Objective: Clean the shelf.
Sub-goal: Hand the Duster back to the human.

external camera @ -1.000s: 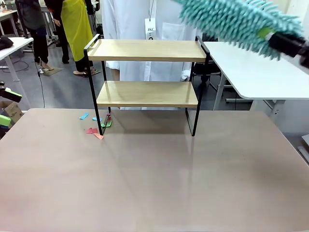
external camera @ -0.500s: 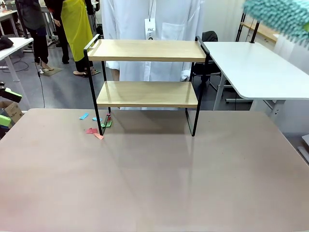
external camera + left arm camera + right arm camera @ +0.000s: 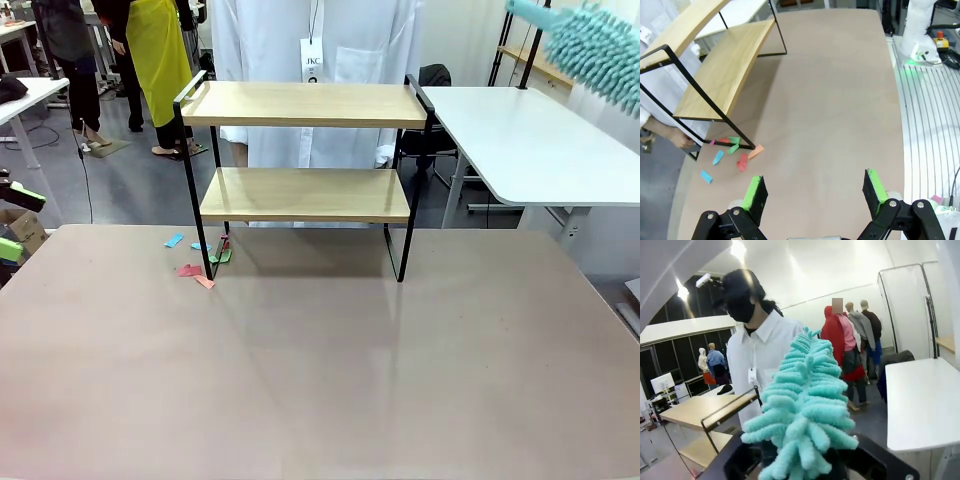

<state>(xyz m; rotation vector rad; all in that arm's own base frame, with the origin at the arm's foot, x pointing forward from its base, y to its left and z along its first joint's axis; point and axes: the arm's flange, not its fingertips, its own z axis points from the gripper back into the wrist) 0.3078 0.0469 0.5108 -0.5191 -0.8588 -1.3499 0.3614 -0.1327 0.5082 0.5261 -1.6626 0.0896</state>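
While I watch from the front, the shelf (image 3: 303,170) stands at the table's (image 3: 320,380) far edge with both boards bare, coloured scraps (image 3: 200,262) around its left foot, and the teal duster (image 3: 590,45) high at far right; swinging back, it could clip the raised right rail. From the left wrist, my left gripper (image 3: 812,192) hangs wide open and empty over open tabletop. From the right wrist, my right gripper (image 3: 797,462) is clamped on the duster.
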